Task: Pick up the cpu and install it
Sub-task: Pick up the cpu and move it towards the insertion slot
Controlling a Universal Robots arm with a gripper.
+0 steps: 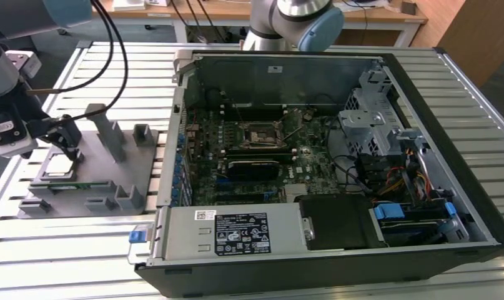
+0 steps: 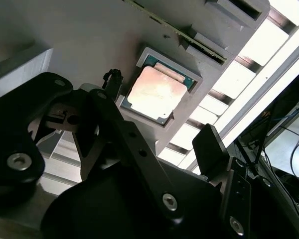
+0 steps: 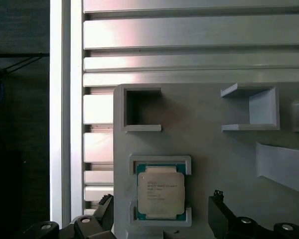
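The cpu (image 3: 160, 194) is a flat square chip with a silver top and a thin green rim. It lies in a shallow recess of the grey holder block (image 1: 102, 178) at the exterior view's left, and also appears as the cpu (image 2: 157, 93) and the cpu (image 1: 59, 165). My gripper (image 3: 162, 208) hangs just above it, open, with one black finger (image 3: 105, 209) on either side and not touching it. In the second wrist view the gripper (image 2: 160, 113) has the same wide gap. The gripper (image 1: 67, 150) stands over the block's far-left part.
An open computer case (image 1: 451, 150) lies on the slatted metal table (image 1: 93, 250), with the motherboard's black-framed socket (image 1: 260, 134) near its middle. The holder block has upright posts (image 1: 110, 134) and empty pockets (image 3: 142, 109). A narrow green stick (image 1: 69, 185) lies along the block's front.
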